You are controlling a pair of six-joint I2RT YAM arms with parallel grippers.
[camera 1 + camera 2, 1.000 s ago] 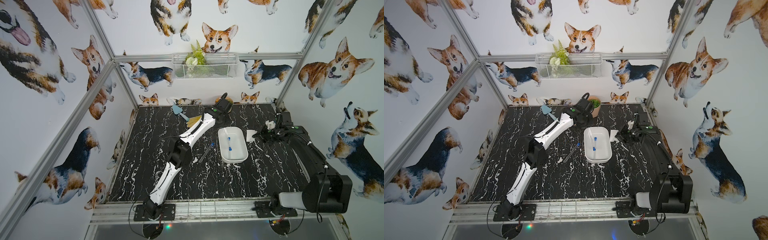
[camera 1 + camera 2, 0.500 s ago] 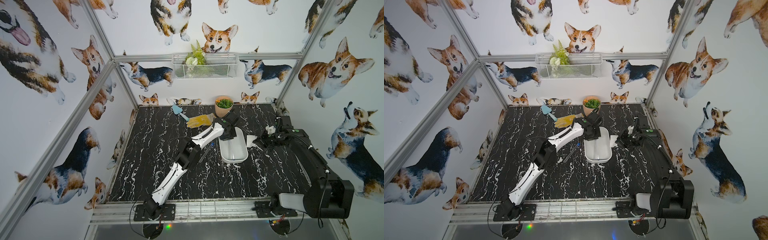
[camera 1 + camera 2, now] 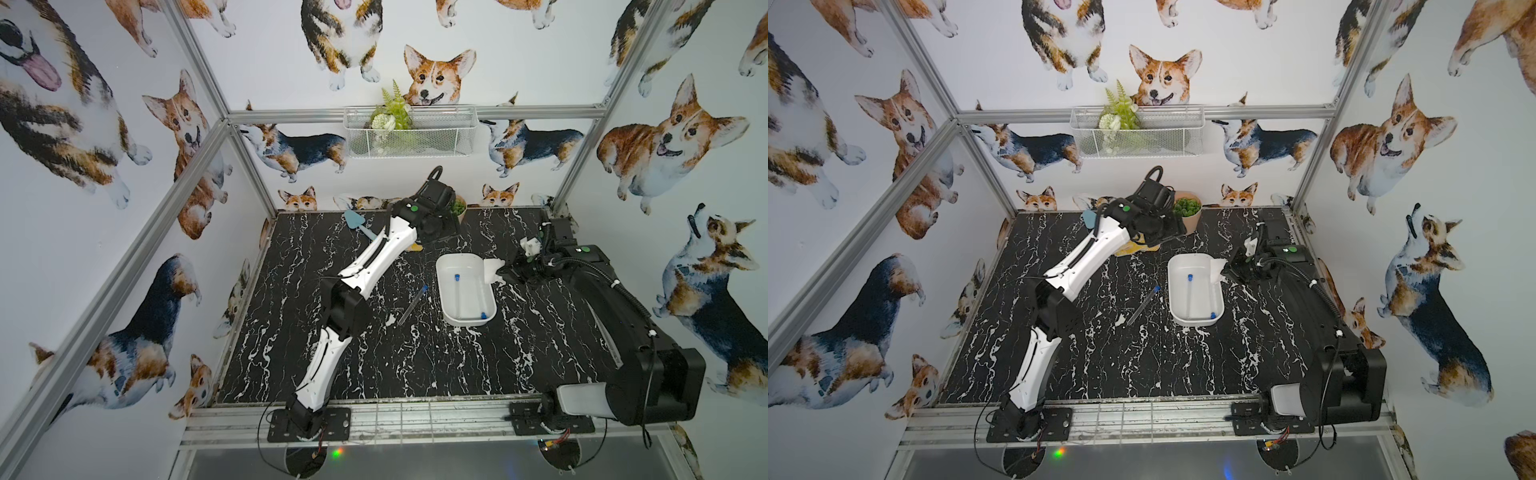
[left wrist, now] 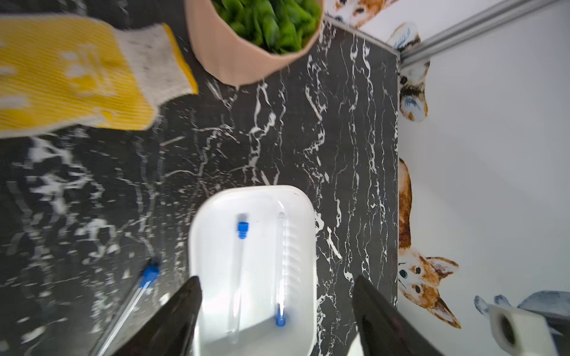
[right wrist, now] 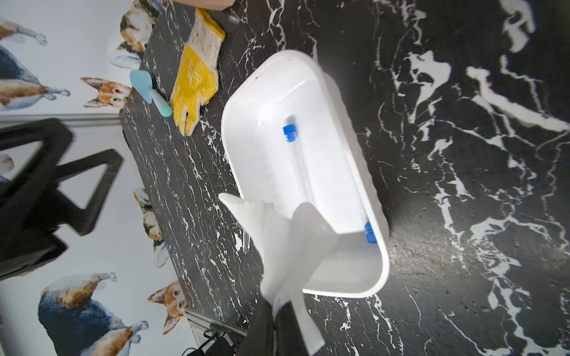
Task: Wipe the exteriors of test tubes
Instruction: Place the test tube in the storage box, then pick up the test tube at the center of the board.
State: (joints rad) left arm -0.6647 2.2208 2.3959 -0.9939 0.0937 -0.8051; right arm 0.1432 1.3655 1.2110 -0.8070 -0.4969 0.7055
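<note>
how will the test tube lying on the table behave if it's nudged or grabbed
The loose test tube is a slim round cylinder lying flat on the table, so a sideways nudge would likely roll it. Its clear, smooth wall looks slippery and maybe brittle; it probably stays stiff and light.

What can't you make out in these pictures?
Glove: mostly hidden under the left arm in both top views; blurred in the left wrist view.
Tube on the table: right wrist view shows only its tip; tissue covers the rest.
Right gripper: tissue hides its fingertips there.
</note>
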